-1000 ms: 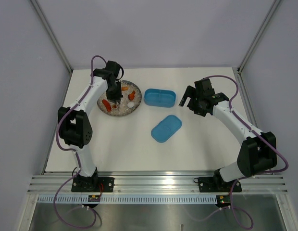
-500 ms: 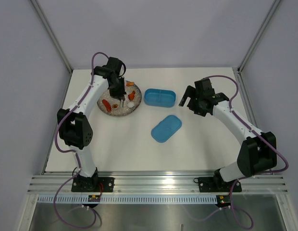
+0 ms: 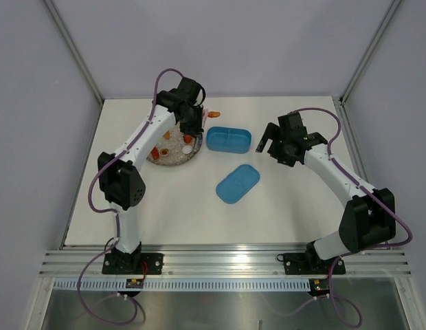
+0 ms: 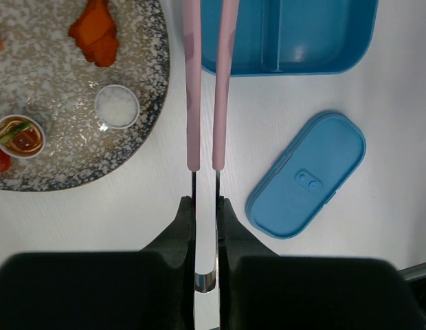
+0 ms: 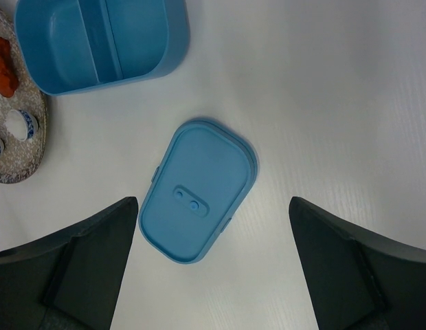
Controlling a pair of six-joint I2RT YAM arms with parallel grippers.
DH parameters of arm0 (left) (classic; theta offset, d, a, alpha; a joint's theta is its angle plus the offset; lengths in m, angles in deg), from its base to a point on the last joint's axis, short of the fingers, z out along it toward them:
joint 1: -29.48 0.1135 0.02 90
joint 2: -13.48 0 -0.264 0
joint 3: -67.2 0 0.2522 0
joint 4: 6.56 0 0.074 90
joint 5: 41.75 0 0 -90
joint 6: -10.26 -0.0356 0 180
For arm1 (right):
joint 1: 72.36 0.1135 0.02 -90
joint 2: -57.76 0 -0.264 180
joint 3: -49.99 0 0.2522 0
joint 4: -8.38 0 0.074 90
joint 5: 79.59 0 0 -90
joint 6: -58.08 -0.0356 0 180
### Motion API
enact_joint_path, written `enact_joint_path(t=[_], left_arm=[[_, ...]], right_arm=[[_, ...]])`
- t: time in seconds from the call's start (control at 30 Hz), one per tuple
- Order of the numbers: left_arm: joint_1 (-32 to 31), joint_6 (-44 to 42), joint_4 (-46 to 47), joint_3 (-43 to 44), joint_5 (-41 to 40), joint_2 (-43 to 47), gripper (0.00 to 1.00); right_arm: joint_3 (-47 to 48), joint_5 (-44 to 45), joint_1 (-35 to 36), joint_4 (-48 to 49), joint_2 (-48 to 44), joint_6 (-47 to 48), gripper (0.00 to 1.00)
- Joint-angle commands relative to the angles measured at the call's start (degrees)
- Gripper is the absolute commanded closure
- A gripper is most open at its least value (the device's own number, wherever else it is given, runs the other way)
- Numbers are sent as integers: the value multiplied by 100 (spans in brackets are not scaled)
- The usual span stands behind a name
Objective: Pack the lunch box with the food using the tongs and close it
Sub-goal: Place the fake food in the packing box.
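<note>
My left gripper [image 4: 205,203] is shut on the pink-white tongs [image 4: 192,103], whose two arms run nearly parallel out past the top of the left wrist view. In the top view the left gripper [image 3: 194,118] hovers over the plate's back right edge, and a small orange morsel [image 3: 213,113] shows at the tongs' far end, just behind the open blue lunch box [image 3: 229,139]. The box's lid [image 3: 238,183] lies flat on the table in front of it. More food, an orange piece [image 4: 95,33] and a white piece [image 4: 117,106], sits on the plate. My right gripper [image 3: 268,142] stands open, right of the box.
The round speckled grey plate [image 3: 168,159] lies left of the box and also holds a small cup-like piece [image 4: 20,135]. In the right wrist view the lid [image 5: 199,199] lies between my wide-spread fingers [image 5: 82,254], with the box [image 5: 96,41] beyond. Grey walls enclose the white table.
My left arm has swung right, from over the middle of the plate to its back right edge near the box, carrying the tongs and the orange morsel. The right arm has not moved.
</note>
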Motion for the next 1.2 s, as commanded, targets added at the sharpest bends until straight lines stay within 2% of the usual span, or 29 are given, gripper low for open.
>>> enact_joint_path(t=[0.0,0.77,0.83,0.93,0.97,1.07,1.17], left_arm=[[-124,52,164,334,207,-276,100],[-301,78,1070,-501,322,-794,100],[-301,78,1043,-492,242,-830,92],[-301,43,1008,-527,225,-830,76],[-309,43,999,-536,216,-830,68],[-301,25,982,-580,233,-803,60],[-309,25,973,-606,251,-777,60]], right_arm=[[85,134,24,-70,-205,60,1],[-38,90,15,18,-205,34,0],[-47,90,15,18,-196,34,1],[-73,64,15,36,-213,17,1],[-82,64,15,62,-196,16,1],[-90,38,16,71,-187,-1,1],[-73,20,16,71,-187,8,0]])
